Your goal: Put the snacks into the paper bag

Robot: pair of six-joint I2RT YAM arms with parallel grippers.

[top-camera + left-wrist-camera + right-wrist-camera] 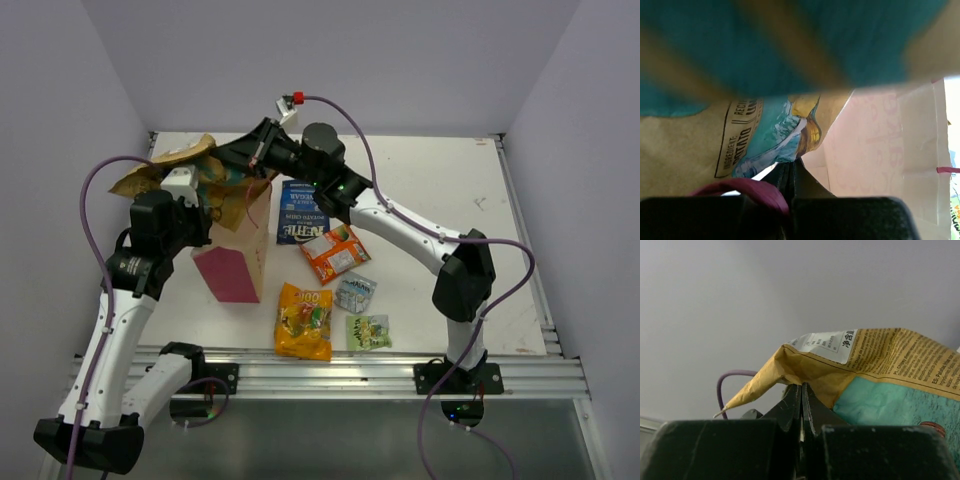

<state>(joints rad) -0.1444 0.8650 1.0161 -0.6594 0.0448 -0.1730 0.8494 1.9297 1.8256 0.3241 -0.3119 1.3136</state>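
Note:
The large tan-and-teal chip bag (165,167) hangs tilted over the open mouth of the upright pink paper bag (232,270). My right gripper (256,154) is shut on the chip bag's folded edge (790,365), with its jaws (801,388) pressed together. My left gripper (214,210) is at the paper bag's top rim. Its jaws (791,168) are shut, seemingly on the rim, with a red cord handle (757,191) draped over one finger. The chip bag (695,145) fills the left wrist view, beside the paper bag's pale inner wall (880,135).
On the table right of the paper bag lie a dark blue chip bag (302,212), an orange-red pack (335,252), a small silver-blue packet (355,292), a small green packet (368,331) and an orange-yellow bag (304,320). Walls close in on three sides.

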